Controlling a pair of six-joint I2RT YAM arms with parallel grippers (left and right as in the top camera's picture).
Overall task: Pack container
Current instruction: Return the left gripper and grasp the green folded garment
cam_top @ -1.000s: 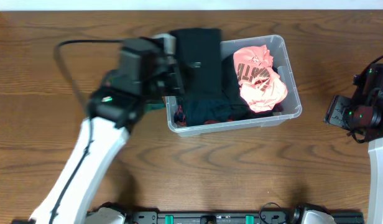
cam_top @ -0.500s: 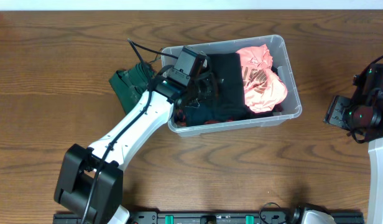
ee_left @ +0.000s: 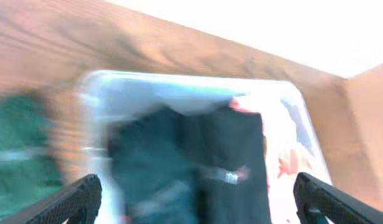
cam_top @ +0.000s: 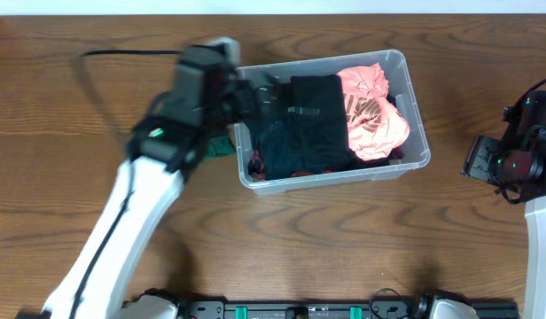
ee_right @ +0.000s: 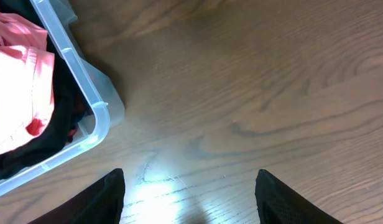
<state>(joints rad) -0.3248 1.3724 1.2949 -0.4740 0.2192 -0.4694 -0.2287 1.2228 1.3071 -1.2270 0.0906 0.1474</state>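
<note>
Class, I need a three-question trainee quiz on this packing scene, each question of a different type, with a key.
1. True or false: the pink garment lies inside the container.
2. Multiple choice: the green garment lies A) inside the container, B) on the table beside the container's left wall, C) on top of the pink garment.
3. Fill in: the right tool hangs ____, holding nothing.
Key: 1 true; 2 B; 3 open.

One container — one pink garment — one green garment
</note>
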